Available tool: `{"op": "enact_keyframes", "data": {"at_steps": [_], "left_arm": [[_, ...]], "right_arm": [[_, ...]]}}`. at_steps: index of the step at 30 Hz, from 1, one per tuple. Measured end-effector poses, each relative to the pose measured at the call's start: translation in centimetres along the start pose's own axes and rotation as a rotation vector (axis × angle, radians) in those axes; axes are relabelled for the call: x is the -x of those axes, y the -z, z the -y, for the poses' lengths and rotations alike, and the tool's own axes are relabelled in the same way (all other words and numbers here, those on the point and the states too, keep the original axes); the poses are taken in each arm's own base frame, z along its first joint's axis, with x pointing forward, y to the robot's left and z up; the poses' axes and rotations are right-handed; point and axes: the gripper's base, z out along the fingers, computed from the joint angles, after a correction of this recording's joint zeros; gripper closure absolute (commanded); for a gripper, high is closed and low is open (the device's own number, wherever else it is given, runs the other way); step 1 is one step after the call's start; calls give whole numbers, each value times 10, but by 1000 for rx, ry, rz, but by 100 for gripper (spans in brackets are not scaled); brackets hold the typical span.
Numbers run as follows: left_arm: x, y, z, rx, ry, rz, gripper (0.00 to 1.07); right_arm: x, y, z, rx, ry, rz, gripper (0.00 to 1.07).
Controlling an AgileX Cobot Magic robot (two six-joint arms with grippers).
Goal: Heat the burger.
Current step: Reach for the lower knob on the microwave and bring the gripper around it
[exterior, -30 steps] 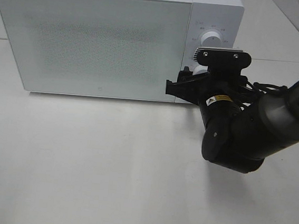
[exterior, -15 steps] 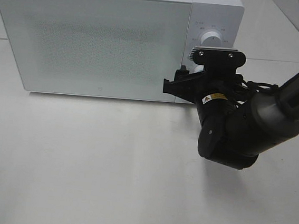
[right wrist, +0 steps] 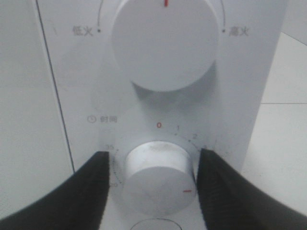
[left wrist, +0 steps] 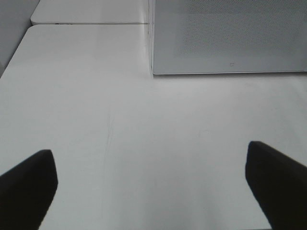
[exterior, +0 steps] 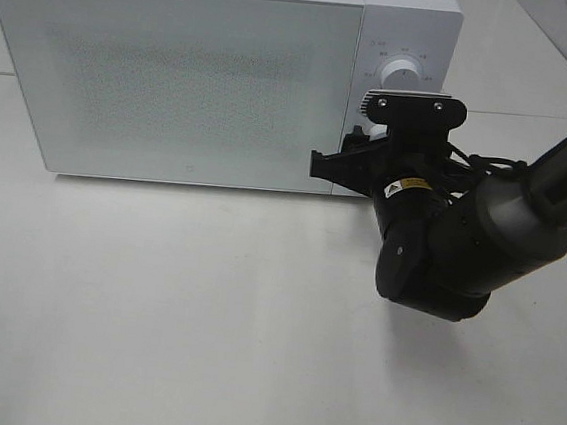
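Observation:
The burger is hidden from every view. The white microwave (exterior: 196, 74) stands at the back of the table with its door closed. My right gripper (exterior: 341, 160) is at the control panel, one finger on each side of the lower timer knob (right wrist: 158, 175). The right-hand finger (right wrist: 225, 191) sits against the knob and a thin gap shows beside the other finger (right wrist: 93, 191), so the gripper is open. The knob's red mark points to the lower right, away from the 0. My left gripper (left wrist: 153, 191) hangs open over bare table near the microwave's (left wrist: 230, 38) front corner, holding nothing.
The upper power knob (right wrist: 165, 43) (exterior: 401, 71) sits just above the timer knob, its red mark straight up. The right arm's black body (exterior: 441, 248) hangs over the white table (exterior: 153, 311) in front of the control panel. The table's far left edge (left wrist: 19, 52) is in view.
The right arm shifted slightly left toward the panel, then held still. Its jaws have narrowed around the timer knob. The left gripper has not changed.

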Motion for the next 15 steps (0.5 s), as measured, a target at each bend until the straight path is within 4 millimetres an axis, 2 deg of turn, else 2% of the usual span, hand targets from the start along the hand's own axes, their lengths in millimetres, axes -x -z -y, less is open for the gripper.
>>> {"op": "enact_keyframes", "data": {"at_steps": [1, 2, 3, 4, 5, 9, 15], "left_arm": [[0, 0, 0, 0, 0, 0, 7], [0, 0, 0, 0, 0, 0, 7], [0, 0, 0, 0, 0, 0, 7], [0, 0, 0, 0, 0, 0, 7], [0, 0, 0, 0, 0, 0, 7], [0, 0, 0, 0, 0, 0, 7], [0, 0, 0, 0, 0, 0, 7]], "right_arm": [[0, 0, 0, -2, -1, -1, 77], [0, 0, 0, -5, -3, -1, 88], [0, 0, 0, -5, -3, -1, 88], [0, 0, 1, -7, -3, -1, 97], [0, 0, 1, -7, -3, -1, 101], [0, 0, 1, -7, -3, -1, 107], [0, 0, 1, -7, -3, -1, 106]]}}
